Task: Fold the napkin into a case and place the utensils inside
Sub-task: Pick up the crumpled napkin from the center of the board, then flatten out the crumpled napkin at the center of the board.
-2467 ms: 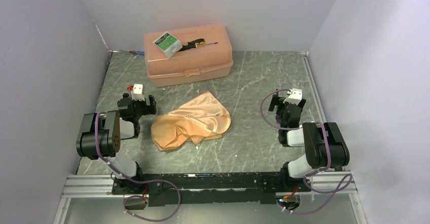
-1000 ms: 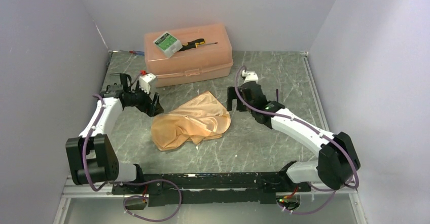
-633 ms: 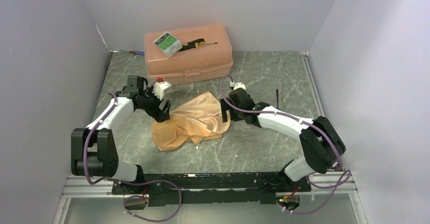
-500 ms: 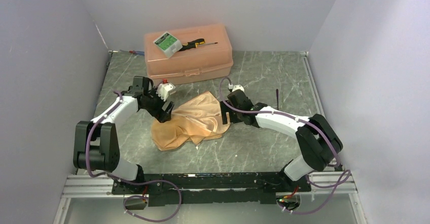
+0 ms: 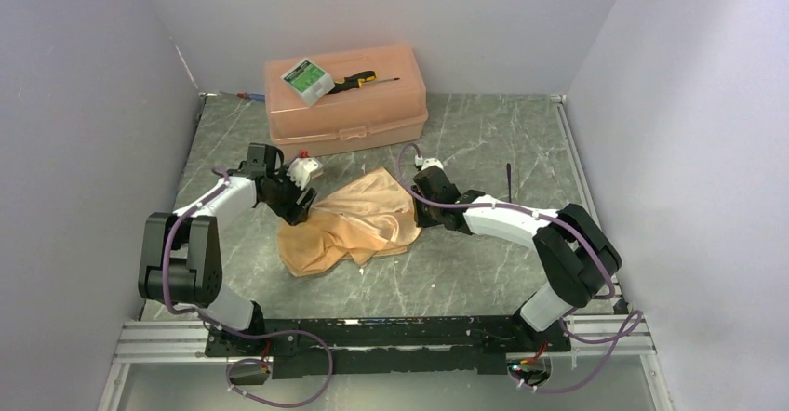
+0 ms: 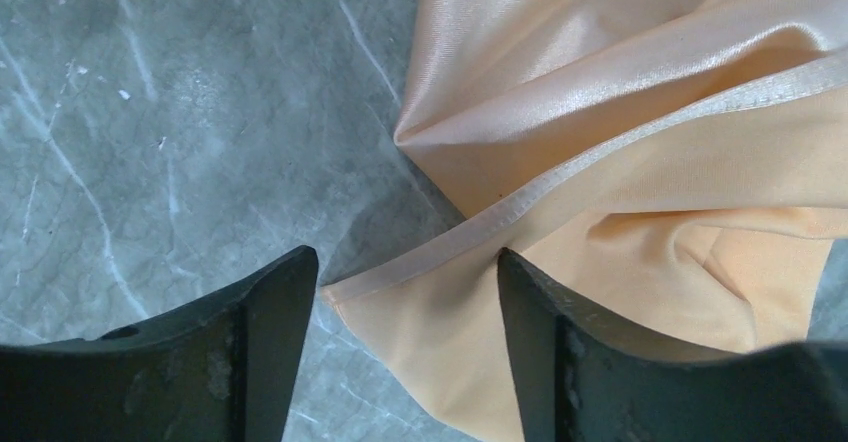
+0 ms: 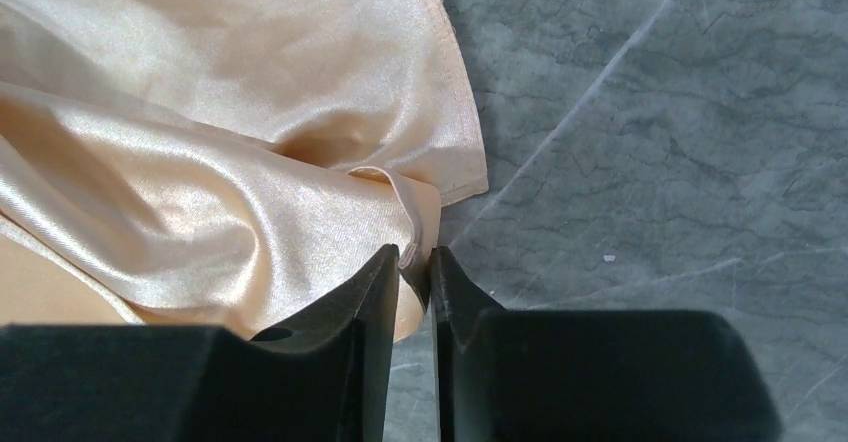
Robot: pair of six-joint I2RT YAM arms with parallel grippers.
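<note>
The peach-orange napkin (image 5: pixel 354 225) lies crumpled in the middle of the table, with no case shape in it. My left gripper (image 5: pixel 300 208) is low at its left edge. In the left wrist view the left gripper (image 6: pixel 405 282) is open, and a hemmed corner of the napkin (image 6: pixel 620 112) lies between the jaws. My right gripper (image 5: pixel 421 211) is at the cloth's right edge. In the right wrist view the right gripper (image 7: pixel 416 262) is shut on a folded hem corner of the napkin (image 7: pixel 230 162). A thin dark stick (image 5: pixel 510 177) behind the right arm may be one of the utensils; it is too small to tell.
A rigid peach plastic box (image 5: pixel 372 118) stands at the back. On its lid lie a green-and-white packet (image 5: pixel 307 78) and a black-and-yellow screwdriver (image 5: pixel 363 79). Small red and blue bits (image 5: pixel 247 97) lie behind the box's left end. Walls close in the left, right and back.
Both arms swung in from the sides to the napkin's edges. The right jaws closed on the hem corner. The left jaws narrowed around the left corner.
</note>
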